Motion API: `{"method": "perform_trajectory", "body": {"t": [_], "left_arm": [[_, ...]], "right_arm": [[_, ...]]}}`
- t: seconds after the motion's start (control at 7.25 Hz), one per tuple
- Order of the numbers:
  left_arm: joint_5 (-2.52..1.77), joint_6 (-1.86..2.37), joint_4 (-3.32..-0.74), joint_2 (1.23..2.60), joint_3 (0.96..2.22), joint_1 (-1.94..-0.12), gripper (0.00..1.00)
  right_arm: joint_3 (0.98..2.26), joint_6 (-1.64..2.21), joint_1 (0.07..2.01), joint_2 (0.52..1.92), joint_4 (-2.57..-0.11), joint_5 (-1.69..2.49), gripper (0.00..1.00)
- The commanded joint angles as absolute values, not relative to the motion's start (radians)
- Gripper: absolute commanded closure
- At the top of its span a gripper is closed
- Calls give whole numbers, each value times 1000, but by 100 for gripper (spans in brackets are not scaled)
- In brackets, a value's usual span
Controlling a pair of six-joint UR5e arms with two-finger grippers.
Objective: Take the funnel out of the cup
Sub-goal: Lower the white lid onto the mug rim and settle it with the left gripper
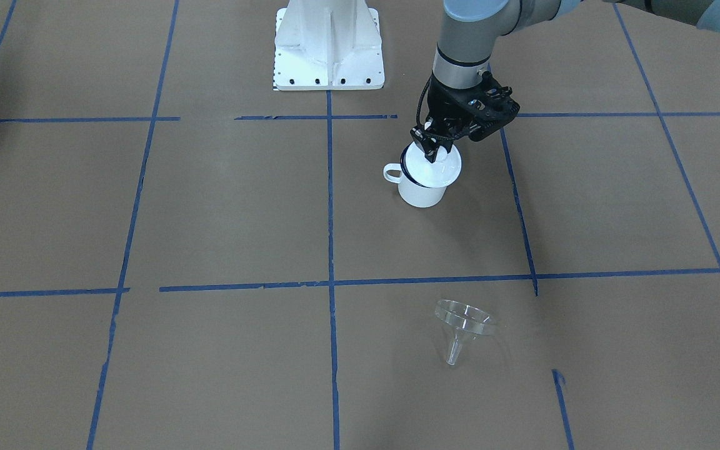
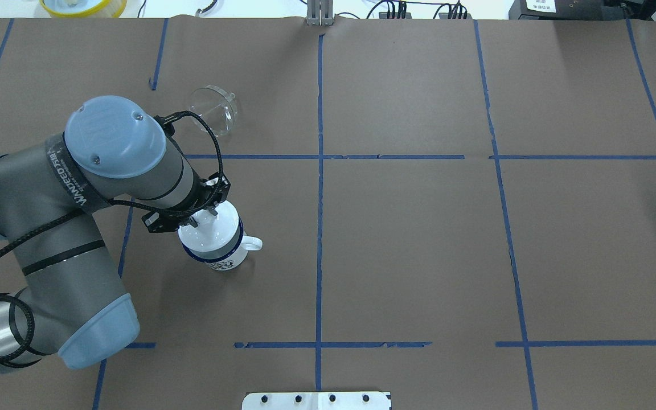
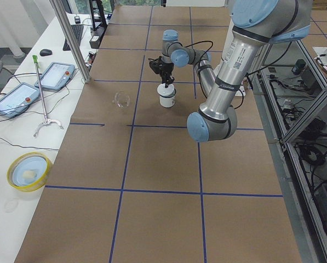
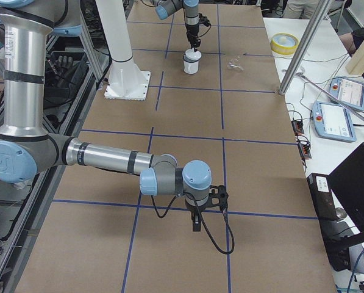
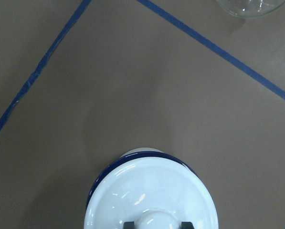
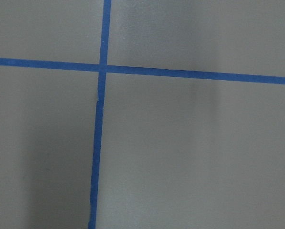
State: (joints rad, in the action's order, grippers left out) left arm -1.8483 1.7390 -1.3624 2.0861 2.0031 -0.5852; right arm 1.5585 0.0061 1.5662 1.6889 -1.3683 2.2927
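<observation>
The cup point(image 1: 422, 190), a white mug with a dark blue rim, stands upright on the brown table with its handle point(image 2: 252, 244) pointing toward the table's middle. A white knobbed lid point(image 5: 152, 191) is held just above its mouth. My left gripper point(image 1: 436, 150) comes down from above, its fingers point(image 5: 186, 224) closed on either side of the lid's knob. The clear funnel point(image 1: 465, 322) lies tipped on the table, well apart from the cup on the side far from the robot base; its rim point(image 5: 247, 5) shows in the left wrist view. My right gripper point(image 4: 197, 223) hangs over bare table far away; whether it is open or shut I cannot tell.
Blue tape lines point(image 1: 330, 284) divide the brown table cover into squares. The white robot base point(image 1: 329, 50) stands at the table's robot side. A yellow-rimmed bowl point(image 3: 29, 171), tablets point(image 3: 56, 75) and metal poles point(image 3: 70, 38) sit on the side bench beyond the table.
</observation>
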Motion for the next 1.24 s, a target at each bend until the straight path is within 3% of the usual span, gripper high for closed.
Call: {"method": "perform_trajectory", "body": {"t": [0.0,1.1], "left_arm": [[-1822,1741,-1362,2086,2002,-584,100],[-1832,1756,-1358,2085,2020,-577,100]], "right_arm": [[1559,6,1566,1687,-1368,2293,0],[1559,6,1566,1689,-1368,2293,0]]}}
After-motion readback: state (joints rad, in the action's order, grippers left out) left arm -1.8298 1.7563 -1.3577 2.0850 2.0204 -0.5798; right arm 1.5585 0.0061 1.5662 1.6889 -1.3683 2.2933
